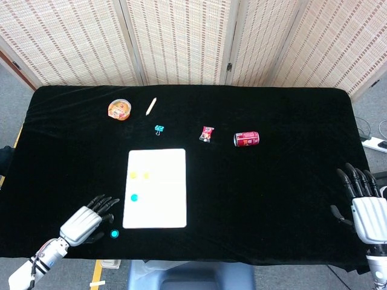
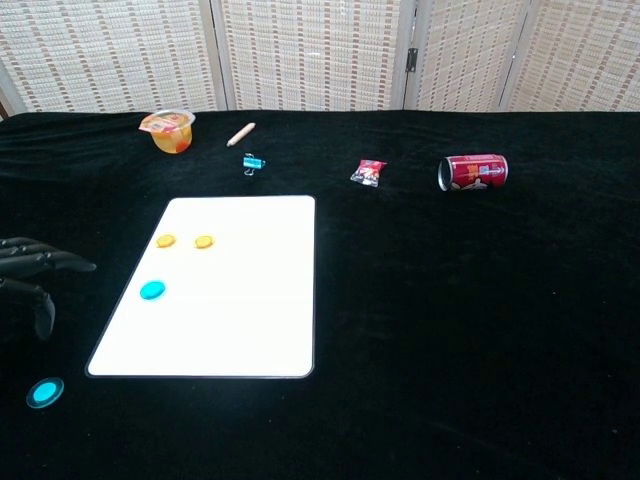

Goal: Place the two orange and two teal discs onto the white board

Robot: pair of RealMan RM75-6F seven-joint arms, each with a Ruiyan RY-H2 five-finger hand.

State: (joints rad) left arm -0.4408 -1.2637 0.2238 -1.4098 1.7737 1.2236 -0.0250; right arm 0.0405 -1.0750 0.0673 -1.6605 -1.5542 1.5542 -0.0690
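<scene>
Presently, four small round discs are counted: two orange discs (image 2: 166, 241) (image 2: 204, 242) and two teal. Both orange ones lie side by side on the flat white rectangular board (image 2: 250, 320), near its far left corner. One teal disc (image 2: 152, 290) sits on the board, nearer than the orange pair, close to the left edge. The second teal disc (image 2: 44, 392) lies off the board on the black tablecloth (image 1: 272, 199), beyond its near left corner. The board's long axis runs from the robot's side toward the far edge of the table. The left hand (image 1: 84, 221) hovers just left of the off-board disc, fingers spread, holding nothing. The right hand (image 1: 363, 205) hovers at the table's right edge, fingers apart and empty.
</scene>
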